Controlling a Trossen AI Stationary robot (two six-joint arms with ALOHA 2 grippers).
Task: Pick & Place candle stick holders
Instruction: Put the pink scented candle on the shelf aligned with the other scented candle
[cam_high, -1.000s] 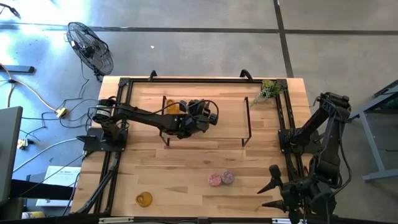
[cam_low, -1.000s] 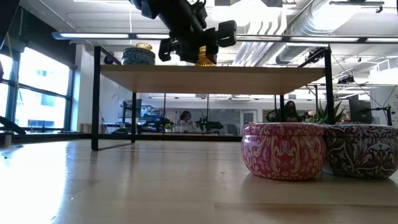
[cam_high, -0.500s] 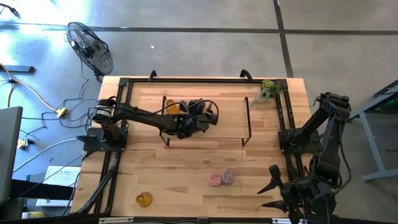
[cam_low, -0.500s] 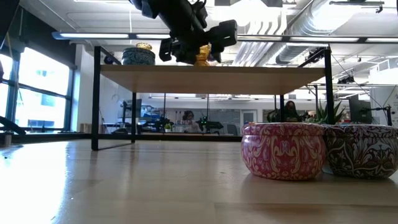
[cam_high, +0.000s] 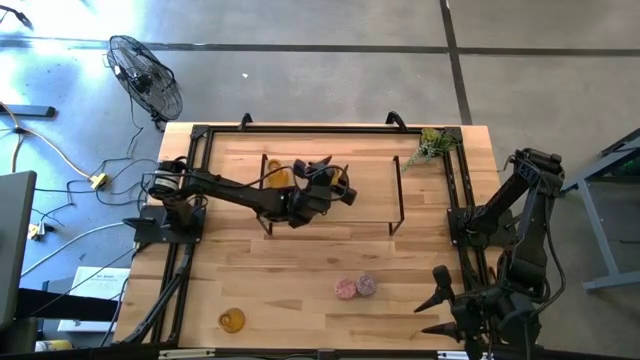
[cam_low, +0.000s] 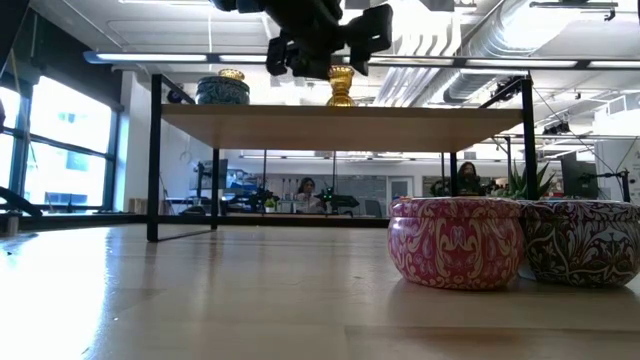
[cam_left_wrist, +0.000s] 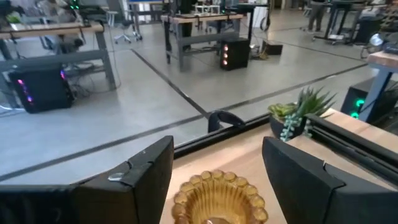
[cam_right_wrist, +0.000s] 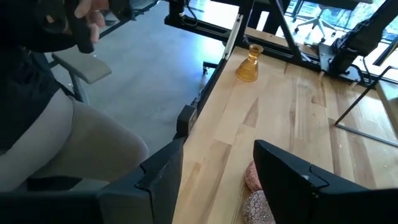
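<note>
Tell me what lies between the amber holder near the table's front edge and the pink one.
Nothing: bare wood in the high view between amber holder and pink one.

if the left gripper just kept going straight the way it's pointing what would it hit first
Probably the amber candle holder standing on the raised shelf: it sits right between the left gripper's open fingers. Depth is unclear.
</note>
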